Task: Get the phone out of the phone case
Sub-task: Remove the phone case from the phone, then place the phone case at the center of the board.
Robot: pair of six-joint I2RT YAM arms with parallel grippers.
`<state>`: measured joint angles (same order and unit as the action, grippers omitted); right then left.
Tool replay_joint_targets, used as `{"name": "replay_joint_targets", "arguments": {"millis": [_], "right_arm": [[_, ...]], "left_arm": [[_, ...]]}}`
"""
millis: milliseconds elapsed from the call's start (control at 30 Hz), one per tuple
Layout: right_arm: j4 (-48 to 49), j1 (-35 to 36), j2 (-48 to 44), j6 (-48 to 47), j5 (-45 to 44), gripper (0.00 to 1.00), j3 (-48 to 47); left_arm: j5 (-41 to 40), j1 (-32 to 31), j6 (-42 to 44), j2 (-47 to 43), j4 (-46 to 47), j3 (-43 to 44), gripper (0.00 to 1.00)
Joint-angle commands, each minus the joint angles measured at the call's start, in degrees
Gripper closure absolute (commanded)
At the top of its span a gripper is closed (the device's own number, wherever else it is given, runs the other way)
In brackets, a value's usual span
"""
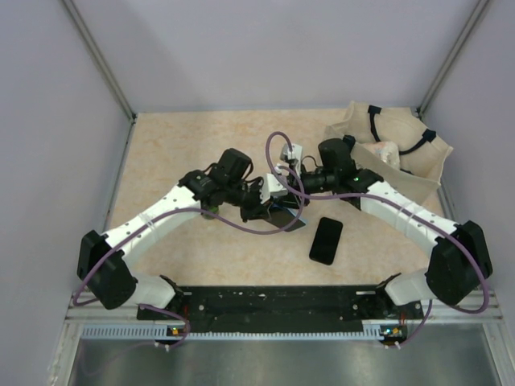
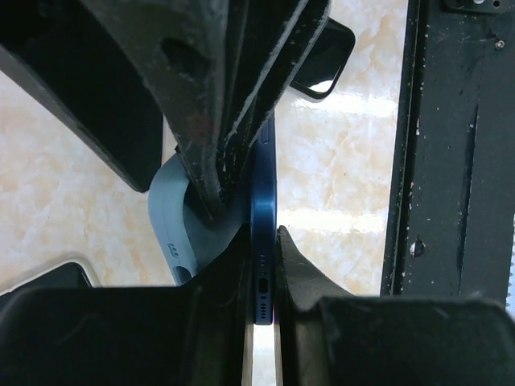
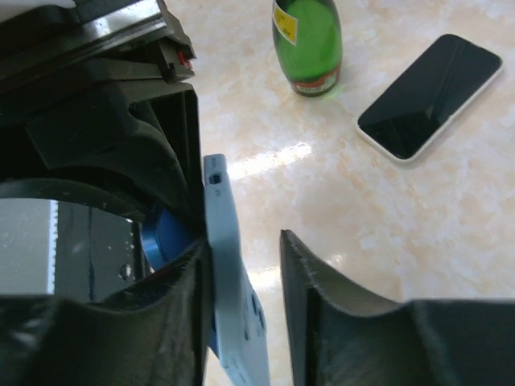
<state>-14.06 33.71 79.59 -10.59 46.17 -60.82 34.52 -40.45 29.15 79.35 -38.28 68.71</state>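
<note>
Green bottle (image 3: pixel 310 40) stands on the table (image 1: pixel 185 145), just beside the left wrist, on its near side. Left gripper (image 2: pixel 259 241) is pressed together on the dark blue phone (image 2: pixel 264 193): one finger on each flat face, the port edge poking back between the fingers toward the wrist camera. The phone is held edge-up off the table, between the two grippers at mid-table.

The grey-blue phone case (image 2: pixel 170 229) is bent away from the phone on the left finger's side, one end curled out and open; the rest is hidden behind the right arm's fingers, which come in from opposite. Cannot tell how much of the phone sits in it.

Right gripper (image 3: pixel 243 245) is spread. The case edge lies against one finger (image 3: pixel 181 281); the other finger (image 3: pixel 322 297) stands apart from it, with bare table showing in the gap.

A second phone (image 1: pixel 326 240), screen up, lies flat, near and to the right of both grippers, touching neither. A beige bag (image 1: pixel 402 165) sits behind the right arm, well apart from the fingers.
</note>
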Motion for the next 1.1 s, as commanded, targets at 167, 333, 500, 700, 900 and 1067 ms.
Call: {"name": "replay_joint_targets", "arguments": {"millis": [167, 333, 500, 700, 900, 1067], "right_arm": [[0.7, 1.6, 3.0, 1.7, 0.5, 1.0, 1.1], [1.6, 0.4, 2.8, 4.1, -7.0, 1.0, 0.4], [6.0, -3.9, 5.8, 12.3, -10.2, 1.0, -0.4], [6.9, -5.2, 13.6, 17.6, -9.4, 1.0, -3.8], [13.6, -5.2, 21.3, 25.8, -4.3, 1.0, -5.3], [20.2, -5.4, 26.8, 32.5, -4.9, 1.0, -7.8]], "left_arm": [[0.9, -0.1, -0.9, -6.0, 9.5, -0.9, 1.0], [1.1, -0.1, 3.5, -9.4, 4.2, -3.0, 1.0], [1.2, -0.1, 11.3, -12.0, -10.2, -1.5, 1.0], [1.3, -0.1, 16.7, -16.2, -20.6, 0.2, 1.0], [1.0, -0.1, 16.8, -17.3, -22.8, 2.4, 1.0], [0.4, -0.1, 16.9, -16.8, -22.5, 2.0, 1.0]]}}
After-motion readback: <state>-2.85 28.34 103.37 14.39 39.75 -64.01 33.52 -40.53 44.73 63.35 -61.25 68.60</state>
